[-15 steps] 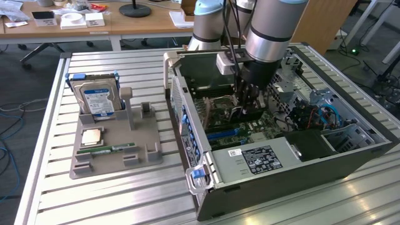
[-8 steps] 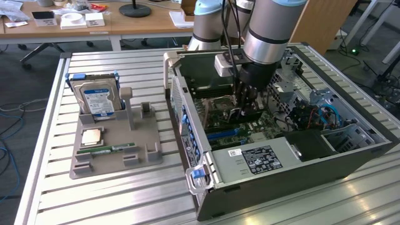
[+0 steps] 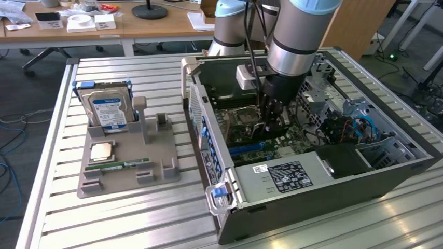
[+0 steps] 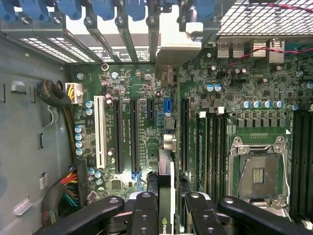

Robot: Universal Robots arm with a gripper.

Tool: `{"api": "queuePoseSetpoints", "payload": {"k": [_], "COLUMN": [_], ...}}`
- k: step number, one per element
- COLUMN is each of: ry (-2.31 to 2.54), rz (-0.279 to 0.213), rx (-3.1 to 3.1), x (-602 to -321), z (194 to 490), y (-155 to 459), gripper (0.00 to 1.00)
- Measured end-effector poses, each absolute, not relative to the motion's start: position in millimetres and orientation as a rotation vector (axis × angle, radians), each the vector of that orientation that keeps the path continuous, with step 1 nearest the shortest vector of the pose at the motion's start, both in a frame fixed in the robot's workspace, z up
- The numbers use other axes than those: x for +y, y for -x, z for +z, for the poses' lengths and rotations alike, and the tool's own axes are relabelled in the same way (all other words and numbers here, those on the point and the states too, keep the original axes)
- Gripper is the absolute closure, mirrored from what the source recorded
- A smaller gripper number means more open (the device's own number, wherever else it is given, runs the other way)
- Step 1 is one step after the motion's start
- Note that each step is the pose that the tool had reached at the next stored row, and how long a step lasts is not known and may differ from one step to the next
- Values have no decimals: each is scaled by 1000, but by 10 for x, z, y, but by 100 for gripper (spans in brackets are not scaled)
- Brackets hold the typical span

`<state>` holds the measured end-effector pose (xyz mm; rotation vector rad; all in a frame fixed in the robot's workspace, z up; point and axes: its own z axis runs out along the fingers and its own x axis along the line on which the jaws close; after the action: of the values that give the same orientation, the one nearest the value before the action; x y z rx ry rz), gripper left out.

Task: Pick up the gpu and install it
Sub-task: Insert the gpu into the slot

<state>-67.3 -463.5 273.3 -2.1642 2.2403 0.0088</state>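
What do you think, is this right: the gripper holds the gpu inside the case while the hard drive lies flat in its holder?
Not quite: the exterior view shows the hard drive standing upright in its holder. The rest holds.

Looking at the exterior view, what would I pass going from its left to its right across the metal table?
Upright hard drive → perforated near wall of the open computer case → the arm's fingers, clamped on the gpu → blue cables inside the case.
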Motion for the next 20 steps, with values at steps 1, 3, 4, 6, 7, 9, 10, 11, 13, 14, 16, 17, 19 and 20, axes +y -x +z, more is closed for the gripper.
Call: {"api": "queuePoseSetpoints", "payload": {"k": [1,3,4,6,7,9,10,11,13,14,16,17,19,20], "ry": [2164,2164,2164,2164,2164,2164,2165,2165,2164,2164,2164,2164,2164,2164], "rz": [9,9,9,9,9,9,9,9,9,9,8,8,8,8], "rx": [2240,2240,2240,2240,2240,2240,2240,2240,2241,2240,2240,2240,2240,2240], "x": [-4635,-4635,-4635,-4635,-4635,-4635,-4636,-4636,-4635,-4635,-4635,-4634,-4635,-4635], "z": [2722,2702,2692,2673,2664,2656,2657,2657,2655,2655,2654,2655,2652,2646], "y": [675,679,682,686,689,690,690,691,697,708,727,732,738,739], "gripper": [74,74,74,74,74,74,74,74,74,74,74,74,74,74]}}
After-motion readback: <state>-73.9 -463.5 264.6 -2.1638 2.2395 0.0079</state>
